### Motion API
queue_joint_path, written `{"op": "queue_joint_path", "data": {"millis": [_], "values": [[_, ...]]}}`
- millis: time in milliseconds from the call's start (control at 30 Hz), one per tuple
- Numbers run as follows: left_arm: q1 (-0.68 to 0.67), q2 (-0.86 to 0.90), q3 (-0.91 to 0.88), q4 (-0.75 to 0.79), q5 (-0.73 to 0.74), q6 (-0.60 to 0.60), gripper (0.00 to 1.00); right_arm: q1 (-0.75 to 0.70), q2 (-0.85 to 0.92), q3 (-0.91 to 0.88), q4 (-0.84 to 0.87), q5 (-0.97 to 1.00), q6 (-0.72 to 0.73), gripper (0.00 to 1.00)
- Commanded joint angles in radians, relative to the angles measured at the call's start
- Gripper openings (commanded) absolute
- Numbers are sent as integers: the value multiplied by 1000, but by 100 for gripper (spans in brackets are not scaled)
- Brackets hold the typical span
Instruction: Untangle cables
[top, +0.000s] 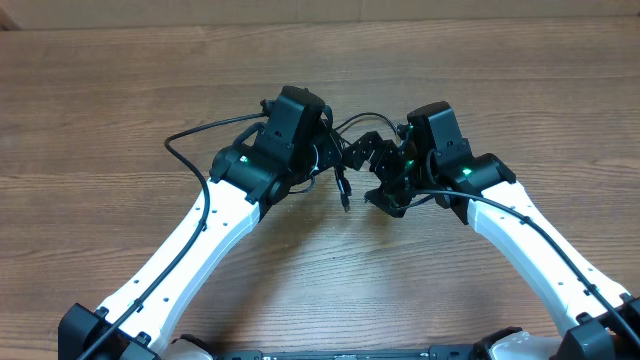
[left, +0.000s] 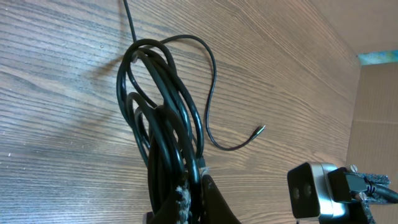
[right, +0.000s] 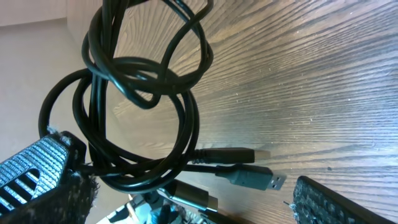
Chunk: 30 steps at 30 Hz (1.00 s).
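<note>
Left end effector (left: 186, 202) grips cables (left: 168, 124); wooden table (left: 62, 124) below.

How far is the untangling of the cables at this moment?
Done: very little. Only a few ends hang free in the air. In hand: the left hand is shut on the cables, one knotted bundle, and the open right hand stands around its loops, near the plugs. Left: nearly everything, since no cable is separated yet.
</note>
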Motion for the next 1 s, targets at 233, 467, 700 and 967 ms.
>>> {"op": "queue_joint_path", "data": {"millis": [233, 467, 700, 967], "values": [[-8, -7, 5, 94, 109, -57, 4, -5, 10, 24, -63, 101, 0, 100], [-8, -7, 5, 151, 135, -77, 4, 36, 10, 19, -61, 110, -29, 100], [-5, -7, 5, 204, 140, -157, 4, 88, 11, 19, -113, 184, -53, 100], [24, -7, 5, 246, 197, -269, 4, 99, 11, 17, -211, 256, -93, 100]]}}
